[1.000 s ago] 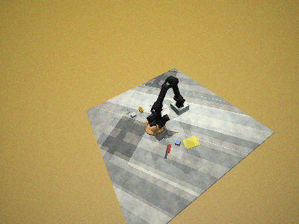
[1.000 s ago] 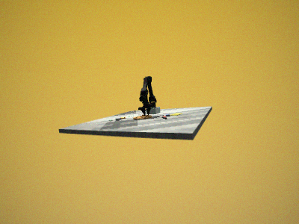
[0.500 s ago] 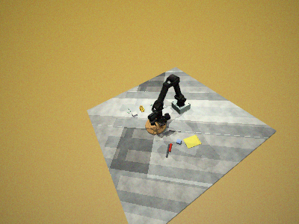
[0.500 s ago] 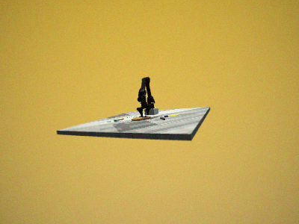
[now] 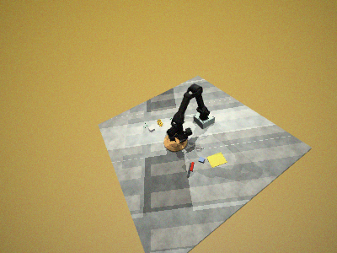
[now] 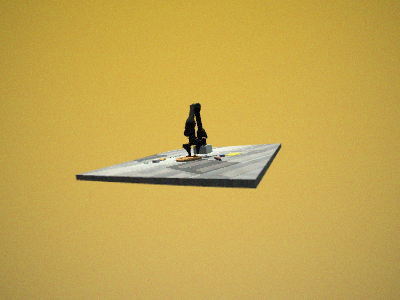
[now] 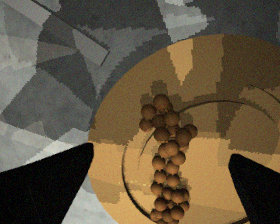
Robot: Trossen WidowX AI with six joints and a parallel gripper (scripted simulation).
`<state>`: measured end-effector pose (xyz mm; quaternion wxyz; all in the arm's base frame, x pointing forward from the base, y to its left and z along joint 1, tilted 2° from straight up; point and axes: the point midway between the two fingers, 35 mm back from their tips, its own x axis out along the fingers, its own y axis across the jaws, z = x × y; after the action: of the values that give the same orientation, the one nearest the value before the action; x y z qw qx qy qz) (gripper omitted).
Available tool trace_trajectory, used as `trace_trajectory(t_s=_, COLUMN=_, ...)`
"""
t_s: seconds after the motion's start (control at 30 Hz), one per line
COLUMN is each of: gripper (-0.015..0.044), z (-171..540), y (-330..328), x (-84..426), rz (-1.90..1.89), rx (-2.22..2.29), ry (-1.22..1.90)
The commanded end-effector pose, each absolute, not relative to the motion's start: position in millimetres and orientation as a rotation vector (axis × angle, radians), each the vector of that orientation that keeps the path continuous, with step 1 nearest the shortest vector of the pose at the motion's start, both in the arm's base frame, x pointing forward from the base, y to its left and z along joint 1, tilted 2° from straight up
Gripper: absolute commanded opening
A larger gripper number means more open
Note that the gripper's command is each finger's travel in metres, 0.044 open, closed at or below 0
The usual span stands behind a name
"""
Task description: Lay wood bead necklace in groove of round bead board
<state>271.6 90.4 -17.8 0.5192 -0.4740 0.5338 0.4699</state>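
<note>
The round bead board [image 5: 176, 147] [image 6: 183, 159] [image 7: 111, 165] is light brown wood and lies on the grey table. Dark curved lines of its groove show in the wrist view. The brown wood bead necklace [image 7: 171, 148] lies on the board in a narrow, bunched strip, running from above the middle of the wrist view to its bottom edge. It crosses the curved lines and is not spread around the ring. Its lower end is cut off by the frame. My gripper [image 7: 161, 155] is open above the board, with its fingers on either side of the necklace and apart from it.
A grey box [image 5: 205, 122] [image 6: 205, 149] stands at the arm's base. A yellow square [image 5: 216, 159] [image 6: 233, 154], a small blue piece [image 5: 202, 159] and a red object [image 5: 192, 166] lie on one side of the board. A yellow-and-black piece [image 5: 160, 122] and a whitish piece [image 5: 152, 129] lie on the other.
</note>
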Motion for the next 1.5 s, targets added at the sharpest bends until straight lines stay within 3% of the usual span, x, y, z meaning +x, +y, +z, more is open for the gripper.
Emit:
trace_trajectory(t_s=0.0, gripper=0.0335, z=-15.2, y=91.2, x=273.3, rz=0.966, rx=-0.976, ry=1.363)
trace_trajectory(t_s=0.13, gripper=0.0250, z=-11.7, y=91.6, x=275.4, rz=0.657, rx=-0.672, ry=1.483)
trace_trajectory(t_s=0.47, gripper=0.0250, z=-2.8, y=92.4, x=280.3, rz=-0.100, rx=0.075, ry=1.578)
trace_trajectory(t_s=1.27, gripper=0.0250, z=8.4, y=93.3, x=285.9, rz=-1.074, rx=1.044, ry=1.296)
trace_trajectory(t_s=1.47, gripper=0.0250, z=8.6, y=93.3, x=286.0, rz=-1.095, rx=1.065, ry=1.284)
